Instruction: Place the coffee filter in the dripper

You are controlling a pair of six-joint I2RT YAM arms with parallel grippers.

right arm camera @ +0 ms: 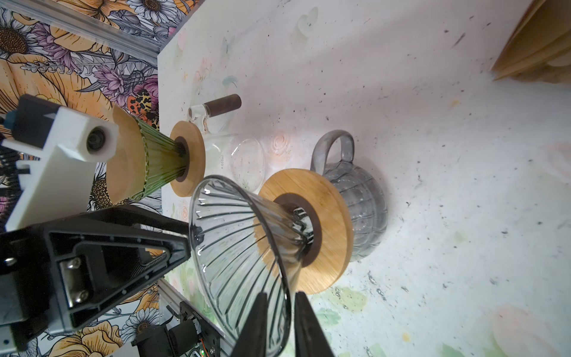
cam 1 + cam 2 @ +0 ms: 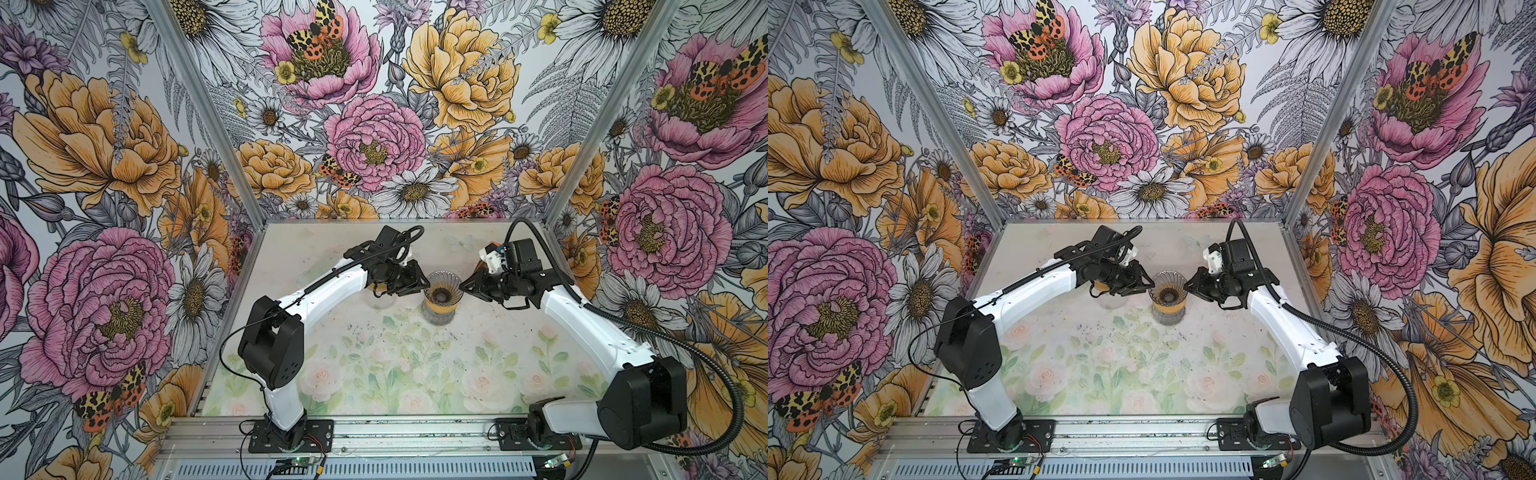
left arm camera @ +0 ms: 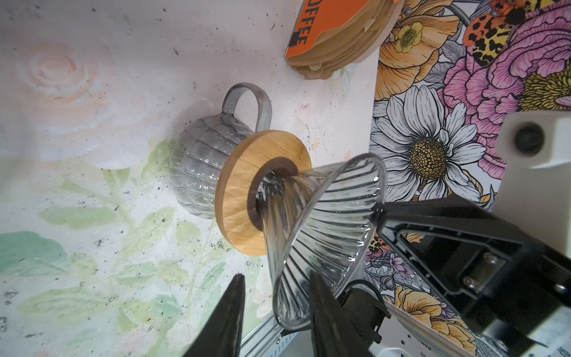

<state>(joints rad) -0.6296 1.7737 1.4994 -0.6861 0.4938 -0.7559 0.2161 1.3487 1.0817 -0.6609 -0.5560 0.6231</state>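
jaws astride the dripper [image 2: 442, 291] rim

left gripper [image 3: 276, 278] stands part open, the dripper's rim between its fingers [image 3: 228, 318] with a gap showing. right gripper [image 1: 280, 295] is narrow across the opposite rim; whether it pinches, i cannot tell. coffee filter stack [image 3: 333, 40] lies on the table [image 3: 92, 185] by the flowered wall [image 3: 432, 139], apart from the dripper.

Paired high overviews — both wrist views close on dripper [image 3: 324, 222]
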